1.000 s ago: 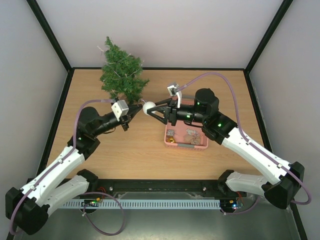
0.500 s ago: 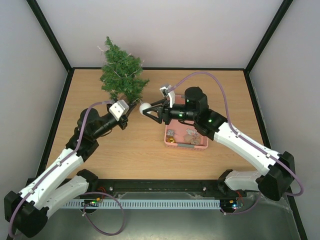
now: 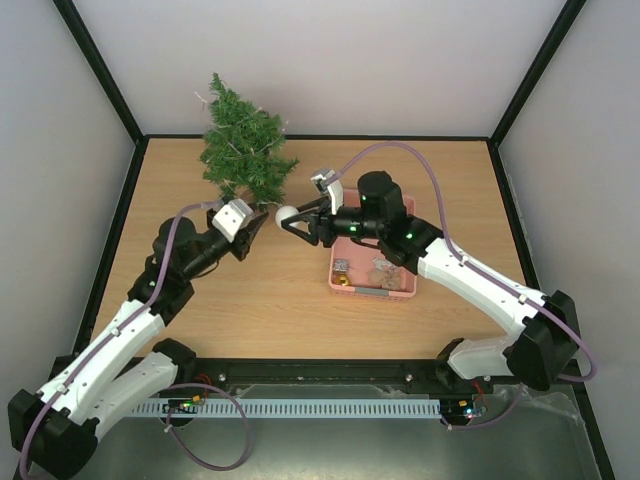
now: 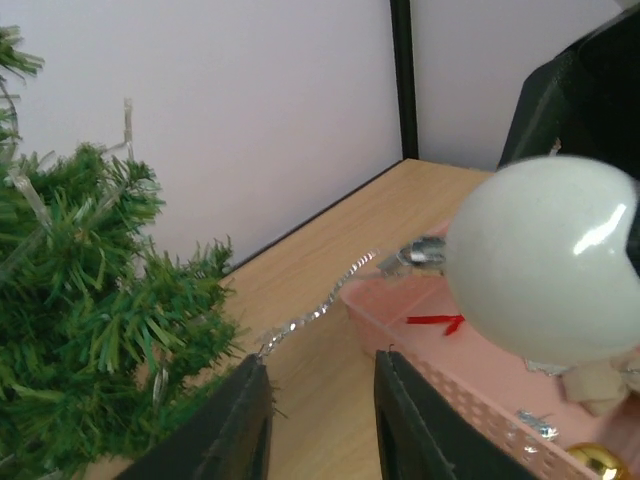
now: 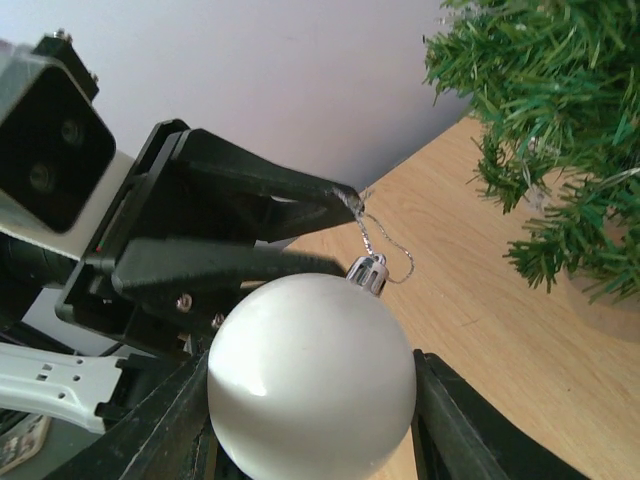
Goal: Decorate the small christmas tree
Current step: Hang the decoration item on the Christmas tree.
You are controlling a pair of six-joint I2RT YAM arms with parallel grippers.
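Standing upright, small christmas tree (image 3: 243, 150)

pink basket (image 3: 372, 280) right of centre on wooden table (image 3: 270, 300) | trinkets inside, gold ball (image 3: 343, 281) at near-left corner

The small christmas tree (image 3: 243, 148) hides its own base under the branches in the top view, and both wrist views crop it at the frame edge. Stuff in the pink basket (image 3: 399, 292) is too small to make out. The white bauble (image 5: 311, 393) is clipped at 6 o'clock in the right wrist shot.
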